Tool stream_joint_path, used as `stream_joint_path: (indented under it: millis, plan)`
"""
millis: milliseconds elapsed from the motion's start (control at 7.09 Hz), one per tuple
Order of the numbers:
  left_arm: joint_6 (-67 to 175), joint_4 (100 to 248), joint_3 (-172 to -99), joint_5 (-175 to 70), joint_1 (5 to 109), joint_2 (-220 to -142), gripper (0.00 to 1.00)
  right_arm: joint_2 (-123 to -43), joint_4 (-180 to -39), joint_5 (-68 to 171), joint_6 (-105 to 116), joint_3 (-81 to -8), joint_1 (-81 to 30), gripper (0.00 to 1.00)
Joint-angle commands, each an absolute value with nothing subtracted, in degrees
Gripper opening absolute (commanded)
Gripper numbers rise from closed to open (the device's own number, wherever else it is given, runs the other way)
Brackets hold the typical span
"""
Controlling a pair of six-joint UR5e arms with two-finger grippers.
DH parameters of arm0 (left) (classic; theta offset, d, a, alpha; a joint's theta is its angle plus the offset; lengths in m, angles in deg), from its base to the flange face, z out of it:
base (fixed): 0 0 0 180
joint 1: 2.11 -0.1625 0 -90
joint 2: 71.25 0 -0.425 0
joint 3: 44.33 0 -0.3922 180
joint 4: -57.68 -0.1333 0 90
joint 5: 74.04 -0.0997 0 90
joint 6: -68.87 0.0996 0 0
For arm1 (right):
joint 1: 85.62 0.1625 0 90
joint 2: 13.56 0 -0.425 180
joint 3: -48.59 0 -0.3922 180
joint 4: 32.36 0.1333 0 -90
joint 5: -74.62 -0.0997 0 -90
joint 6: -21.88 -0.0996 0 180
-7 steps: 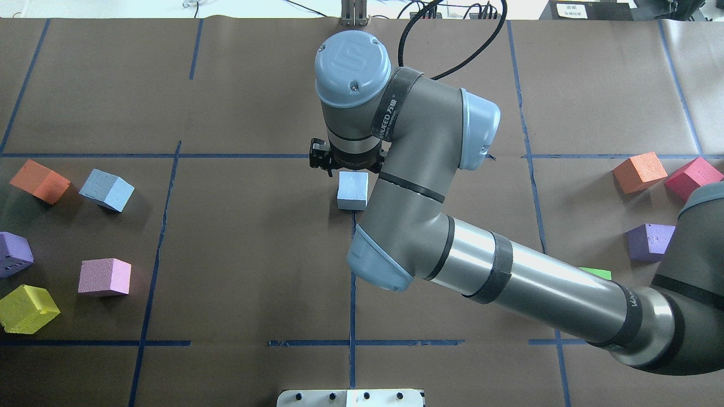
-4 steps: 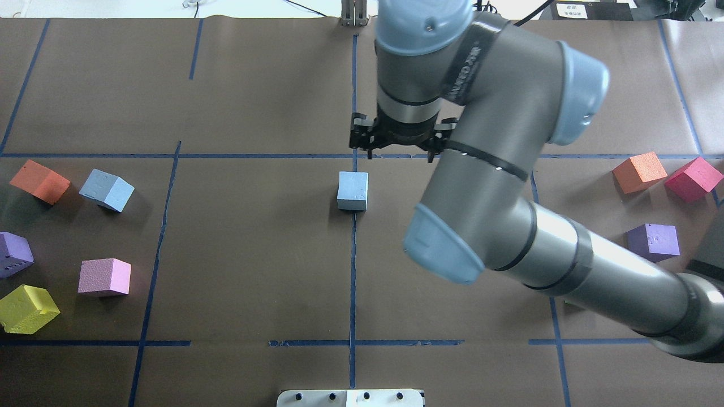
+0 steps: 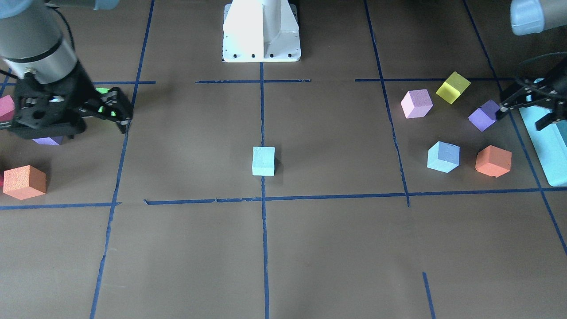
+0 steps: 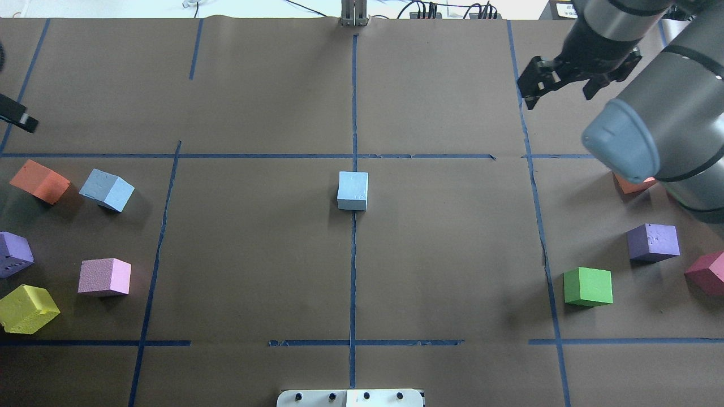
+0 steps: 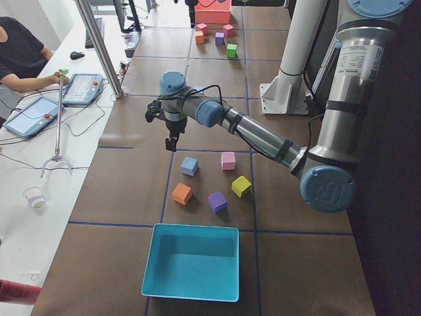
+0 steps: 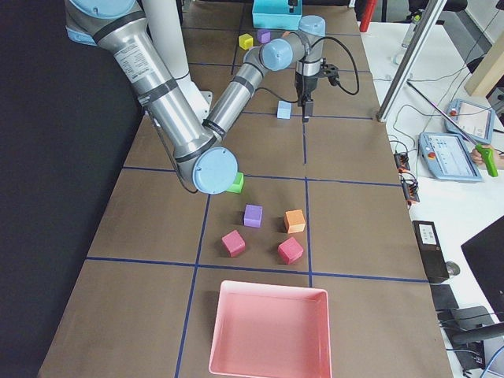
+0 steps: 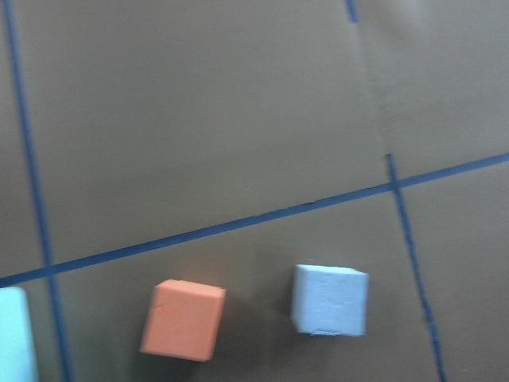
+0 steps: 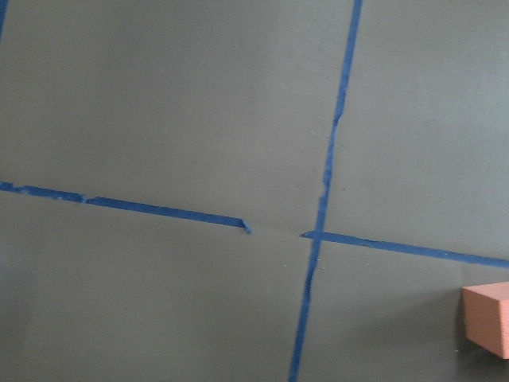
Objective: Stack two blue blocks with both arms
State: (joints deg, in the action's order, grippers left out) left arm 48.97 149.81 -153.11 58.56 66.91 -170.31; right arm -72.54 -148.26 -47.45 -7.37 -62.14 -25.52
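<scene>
One blue block [image 4: 352,190] sits alone at the table's centre on the blue tape line; it also shows in the front view [image 3: 263,161]. The other blue block [image 4: 107,189] lies at the left among coloured cubes, and shows in the left wrist view [image 7: 330,299] beside an orange cube [image 7: 183,319]. My right gripper [image 4: 560,93] is open and empty, raised over the far right of the table, well away from the centre block. My left gripper [image 3: 522,117] is open and empty, beyond the left cubes near the teal box; only a finger's tip shows at the overhead view's left edge.
Orange [image 4: 39,181], purple [image 4: 14,254], pink [image 4: 104,277] and yellow [image 4: 28,308] cubes lie at the left. Green [image 4: 588,286], purple [image 4: 653,242] and red [image 4: 707,273] cubes lie at the right. A teal box [image 5: 150,260] and a pink tray [image 6: 272,286] stand at the table's ends.
My right arm has pulled away from the centre blue block, rising and swinging to the far right. The block stays where it was. A left finger's tip now shows at the left edge.
</scene>
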Motion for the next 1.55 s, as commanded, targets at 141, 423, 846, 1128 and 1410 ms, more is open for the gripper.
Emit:
stream_joint_path:
  millis: [141,423,846,1128,1410]
  plan:
    - [38.12,174.68,-136.68,52.70,58.45,-171.10,1.00,-86.91,-126.56,-55.17,-0.90,-55.84,-17.08,1.00]
    - [37.94,175.63,-134.52,52.70,55.91,-170.92,1.00,-90.81,-125.87,-55.11,2.53,-55.82,-15.31,1.00]
    - [37.67,175.63,-134.51,52.79,54.49,-170.66,1.00,-91.52,-126.22,-55.02,2.63,-55.82,-14.87,1.00]
    - [37.85,175.54,-134.33,52.52,53.10,-169.87,1.00,-92.66,-125.88,-55.28,2.63,-55.91,-13.82,1.00]
    - [37.94,175.46,-133.80,52.35,50.98,-169.52,1.00,-92.58,-125.87,-55.20,1.93,-55.91,-13.11,1.00]
